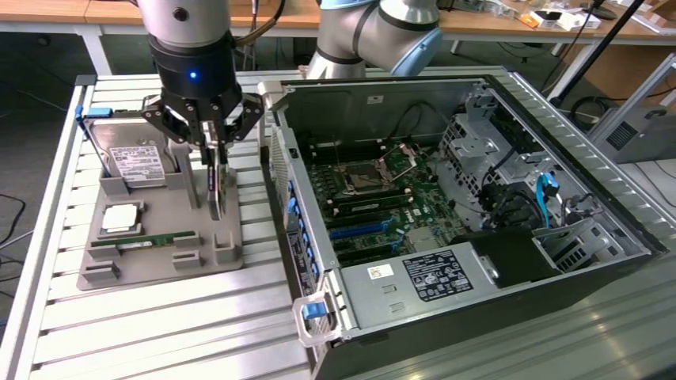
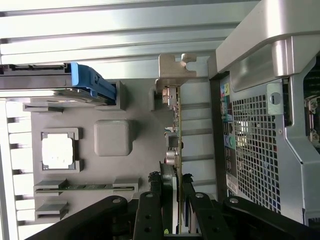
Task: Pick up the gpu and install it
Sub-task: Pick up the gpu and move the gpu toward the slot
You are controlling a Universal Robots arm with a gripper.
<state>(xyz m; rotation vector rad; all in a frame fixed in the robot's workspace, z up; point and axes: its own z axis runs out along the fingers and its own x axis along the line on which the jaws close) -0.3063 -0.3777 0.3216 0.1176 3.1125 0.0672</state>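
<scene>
Gpu (image 1: 215, 191) stands edgewise, clamped by end effector (image 1: 212, 146).

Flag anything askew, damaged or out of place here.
Nothing stands out. The gpu stands on edge in the gray holder with the gripper closed on it. The hard drive, processor and RAM stick sit in their own pockets.

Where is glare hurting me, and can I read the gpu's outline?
Exterior view: strong glare on the slatted table, the case dimmer inside; the gpu stands out as a thin line against the grey tray. Wrist view: slats bright, gpu edge-on, evenly lit.
</scene>
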